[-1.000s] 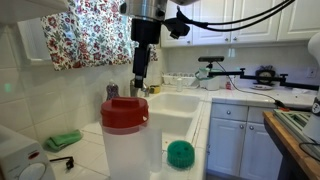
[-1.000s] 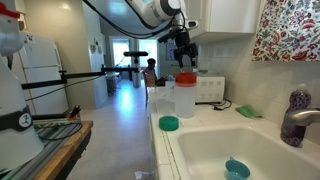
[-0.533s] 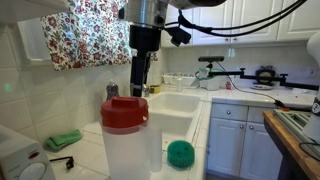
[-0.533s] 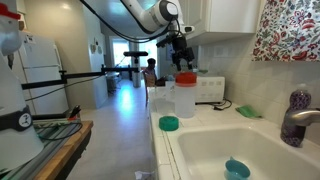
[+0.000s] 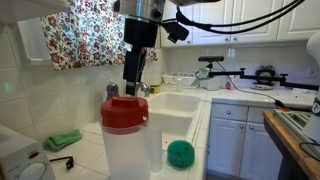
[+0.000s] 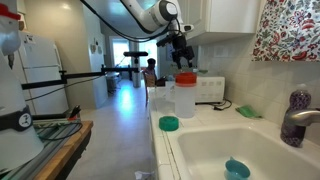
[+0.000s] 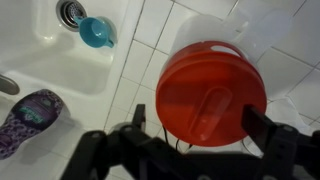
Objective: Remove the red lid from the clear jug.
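Red lid (image 5: pixel 124 113): seated on clear jug (image 5: pixel 130 152), tiled counter (image 5: pixel 85 160) beside sink (image 5: pixel 172 103). Gripper (image 5: pixel 132 88) poised above, jaws spread wide, likely to span cap for top-down grasp.

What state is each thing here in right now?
Clear jug, upright, closed on top.
Red lid, seated on the jug.
Jaws, open, over the lid.
Blue cup, in the sink.
Green squat round object, resting on the counter.
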You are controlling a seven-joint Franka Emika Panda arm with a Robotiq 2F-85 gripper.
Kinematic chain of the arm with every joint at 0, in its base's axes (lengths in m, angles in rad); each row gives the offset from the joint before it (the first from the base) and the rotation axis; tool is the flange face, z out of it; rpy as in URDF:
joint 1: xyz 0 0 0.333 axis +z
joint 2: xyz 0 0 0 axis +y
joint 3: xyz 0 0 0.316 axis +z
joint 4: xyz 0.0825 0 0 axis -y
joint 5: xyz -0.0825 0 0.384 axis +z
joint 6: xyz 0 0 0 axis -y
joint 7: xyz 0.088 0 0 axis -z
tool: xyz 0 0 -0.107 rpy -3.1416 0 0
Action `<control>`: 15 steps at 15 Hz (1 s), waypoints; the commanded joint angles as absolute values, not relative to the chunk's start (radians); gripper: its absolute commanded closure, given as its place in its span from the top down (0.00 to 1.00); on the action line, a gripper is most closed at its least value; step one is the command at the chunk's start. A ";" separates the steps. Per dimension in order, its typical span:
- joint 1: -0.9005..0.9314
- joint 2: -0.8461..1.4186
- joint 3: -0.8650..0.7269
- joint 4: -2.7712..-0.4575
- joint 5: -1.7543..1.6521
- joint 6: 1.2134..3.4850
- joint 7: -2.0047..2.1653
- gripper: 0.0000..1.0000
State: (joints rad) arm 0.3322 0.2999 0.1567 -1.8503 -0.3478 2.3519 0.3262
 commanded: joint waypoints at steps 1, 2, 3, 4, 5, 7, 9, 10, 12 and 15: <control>0.340 0.348 0.143 -1.795 -0.356 2.345 0.319 0.95; 0.344 0.358 0.138 -1.786 -0.362 2.343 0.324 0.96; 0.347 0.371 0.136 -1.772 -0.365 2.338 0.324 0.97; 0.351 0.384 0.134 -1.760 -0.364 2.336 0.324 0.97; 0.355 0.397 0.132 -1.747 -0.366 2.335 0.325 0.98; 0.366 0.421 0.131 -1.723 -0.365 2.329 0.322 0.98; 0.378 0.439 0.128 -1.705 -0.366 2.331 0.324 0.97; 0.383 0.446 0.127 -1.696 -0.364 2.330 0.322 0.96; 0.392 0.457 0.124 -1.684 -0.362 2.327 0.322 0.96; 0.399 0.467 0.119 -1.675 -0.359 2.323 0.325 0.97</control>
